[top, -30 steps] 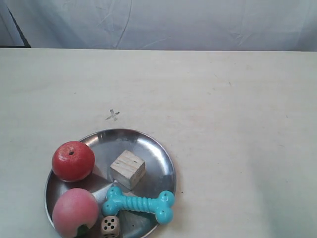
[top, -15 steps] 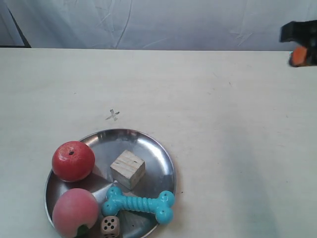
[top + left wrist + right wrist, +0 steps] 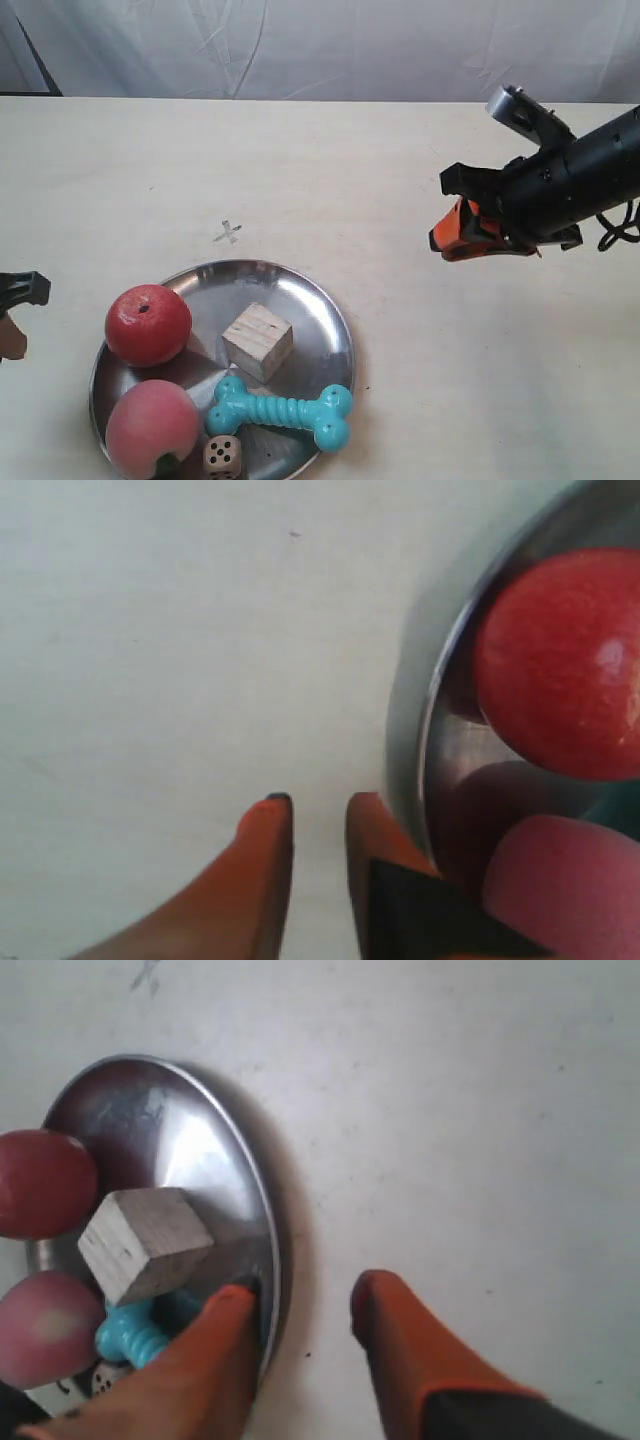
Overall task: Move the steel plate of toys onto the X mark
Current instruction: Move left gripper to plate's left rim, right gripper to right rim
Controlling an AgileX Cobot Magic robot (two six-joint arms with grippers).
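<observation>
The steel plate (image 3: 318,312) lies at the table's near left and holds a red apple (image 3: 148,324), a pink peach (image 3: 151,428), a wooden cube (image 3: 257,341), a turquoise bone (image 3: 282,410) and a die (image 3: 223,457). The X mark (image 3: 228,233) sits just beyond the plate's far rim. My left gripper (image 3: 318,805) is open by a narrow gap, empty, just outside the plate's rim (image 3: 430,710) near the apple (image 3: 560,660). My right gripper (image 3: 447,240) hangs open and empty, well to the plate's right. It looks down on the plate (image 3: 170,1130) and the X mark (image 3: 147,975).
The table (image 3: 400,160) is a pale bare surface. A white cloth backdrop (image 3: 330,45) hangs behind its far edge. The left arm's gripper (image 3: 12,335) shows only partly at the exterior view's left edge.
The right arm has come in from the exterior view's right edge, moving left and toward the table's middle. The left gripper has appeared at the left edge. The plate and toys have not moved.
</observation>
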